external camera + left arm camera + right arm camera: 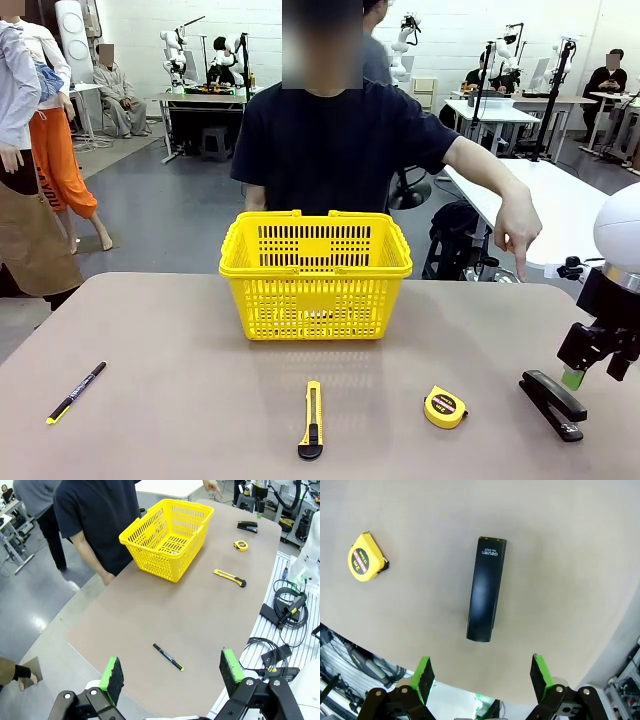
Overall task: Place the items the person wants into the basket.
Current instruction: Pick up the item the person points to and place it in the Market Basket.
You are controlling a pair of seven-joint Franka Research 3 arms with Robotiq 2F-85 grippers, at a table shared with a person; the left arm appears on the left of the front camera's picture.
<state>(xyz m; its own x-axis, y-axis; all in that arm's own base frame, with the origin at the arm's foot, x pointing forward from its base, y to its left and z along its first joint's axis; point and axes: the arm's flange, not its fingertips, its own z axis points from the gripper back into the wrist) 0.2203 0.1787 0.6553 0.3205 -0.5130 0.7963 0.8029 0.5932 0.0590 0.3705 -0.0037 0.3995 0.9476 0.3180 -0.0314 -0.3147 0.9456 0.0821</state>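
My right gripper hangs spread wide and empty above the black stapler (no contact that I can see). The tape measure lies near it. The person's hand points down over that end of the table; the yellow basket stands mid-table. My left gripper also gapes, holding nothing.

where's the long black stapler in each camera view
Front view: the long black stapler lies at the lower right, near the bottom edge.
Left wrist view: the stapler is at the upper right, small and far off.
Right wrist view: the stapler lies in the centre, running top to bottom.
Shared landmark: the round yellow-and-black tape measure lies close beside it, apart from it, in all three.
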